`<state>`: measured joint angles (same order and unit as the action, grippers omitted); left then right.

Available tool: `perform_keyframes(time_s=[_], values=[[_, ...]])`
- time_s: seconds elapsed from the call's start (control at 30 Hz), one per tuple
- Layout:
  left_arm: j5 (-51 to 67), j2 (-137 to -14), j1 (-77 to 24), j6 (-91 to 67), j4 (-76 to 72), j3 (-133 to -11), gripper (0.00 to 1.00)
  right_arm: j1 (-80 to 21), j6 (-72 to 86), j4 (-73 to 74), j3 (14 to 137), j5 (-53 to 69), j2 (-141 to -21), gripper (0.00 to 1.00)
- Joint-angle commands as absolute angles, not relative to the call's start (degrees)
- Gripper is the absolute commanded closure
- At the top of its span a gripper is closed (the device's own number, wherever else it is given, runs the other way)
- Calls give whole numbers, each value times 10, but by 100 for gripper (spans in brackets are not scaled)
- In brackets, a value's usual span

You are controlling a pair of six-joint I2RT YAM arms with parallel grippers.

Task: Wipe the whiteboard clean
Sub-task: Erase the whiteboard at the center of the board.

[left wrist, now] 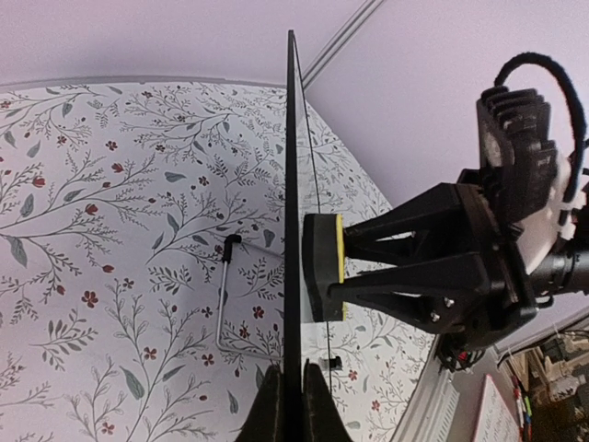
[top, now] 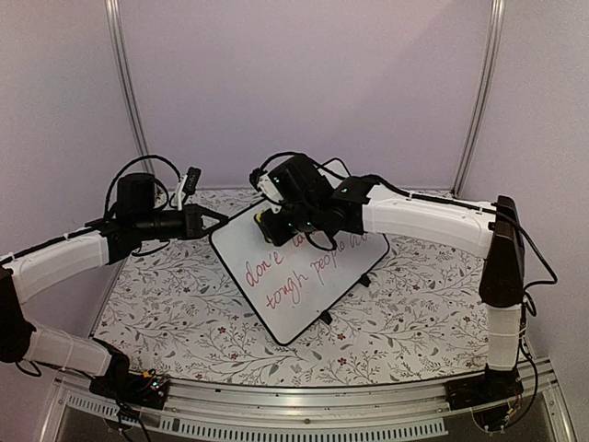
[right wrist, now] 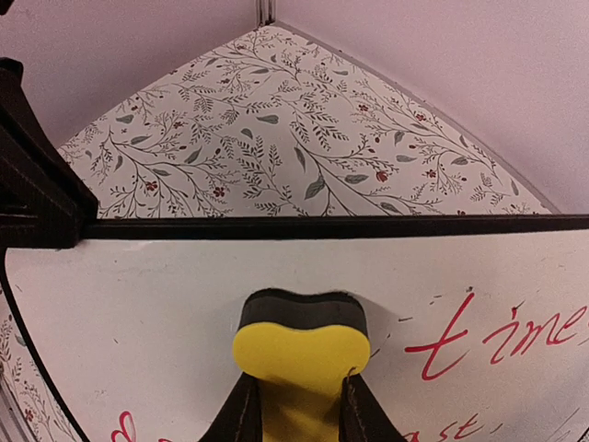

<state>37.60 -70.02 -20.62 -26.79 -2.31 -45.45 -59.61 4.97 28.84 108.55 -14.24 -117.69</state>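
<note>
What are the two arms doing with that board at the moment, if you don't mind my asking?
They are erasing a whiteboard. The left gripper is shut on the board's edge, apparently to steady it. The right gripper is shut on a yellow-backed eraser, whose dark pad is pressed against the board's face near one edge. Red handwriting covers much of the face, so most of the wiping is not yet done.

The whiteboard (top: pixel 294 276) has a white face, a thin black frame, and handwriting in red. The eraser (right wrist: pixel 299 354) is yellow with a black felt pad. The tablecloth (top: pixel 175 304) is white, patterned with grey-green leafy sprigs and small red flowers. The walls (top: pixel 304 83) are pale lilac.
</note>
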Motion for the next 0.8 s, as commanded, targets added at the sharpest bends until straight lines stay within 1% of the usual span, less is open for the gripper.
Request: perform_keyframes(time_s=[0.0,0.17,0.3,0.47,0.77], values=[[423,-677,-220,-257,-69,-458,100,-593,66,310,1005,-137,-1165,75],[423,-676,-220,-256,-69,-458,100,-594,76,310,965,-131,-1139,75],[423,-678,-220,-257,-70,-458,100,-594,76,308,971,-134,-1134,75],[424,-679,-220,-258,-70,-458,100,-593,61,314,1032,-142,-1160,75],[423,-678,-220,-256,-70,-458,100,-589,42,359,1184,-158,-1241,75]])
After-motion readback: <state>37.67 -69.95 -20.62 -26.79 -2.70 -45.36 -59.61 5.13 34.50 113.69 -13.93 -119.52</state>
